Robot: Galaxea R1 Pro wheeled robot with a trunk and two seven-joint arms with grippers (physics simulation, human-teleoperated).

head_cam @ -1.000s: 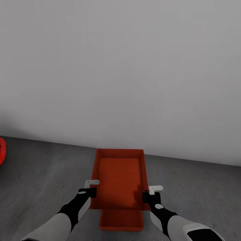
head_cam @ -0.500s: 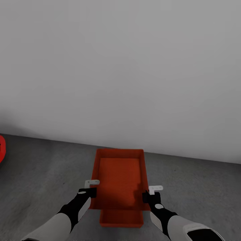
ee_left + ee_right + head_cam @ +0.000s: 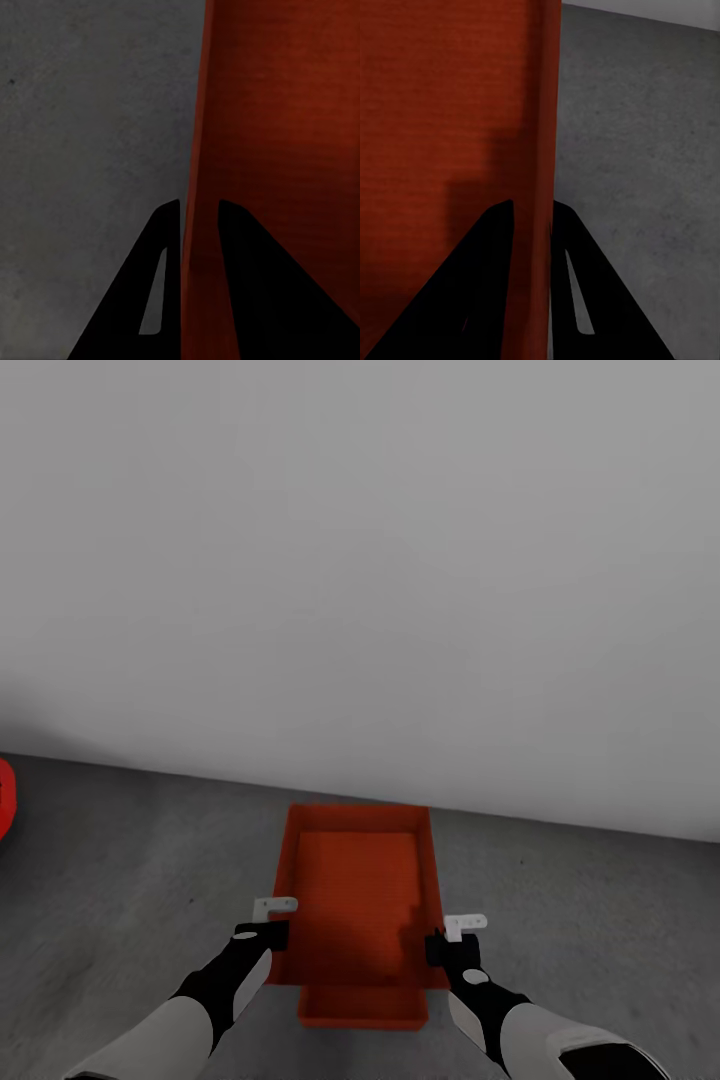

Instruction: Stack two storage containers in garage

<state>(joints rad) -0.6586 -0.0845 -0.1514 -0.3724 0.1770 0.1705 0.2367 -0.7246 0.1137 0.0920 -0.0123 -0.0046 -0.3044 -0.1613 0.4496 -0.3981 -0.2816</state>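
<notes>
Stacking step: left gripper (image 3: 262, 932) and right gripper (image 3: 440, 944) clamp upper container (image 3: 355, 890) walls; lower it squarely onto bottom container (image 3: 362, 1008) beneath.

The container (image 3: 357, 890) looks like matt, finely ribbed plastic; the floor (image 3: 120, 870) is rough, matt concrete.

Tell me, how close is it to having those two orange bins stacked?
Nearly there. One bin already sits on the grey concrete floor. The other bin is held above it, left claw and right claw each clamped on a side wall. Left: lowering it onto the first and letting go.
</notes>
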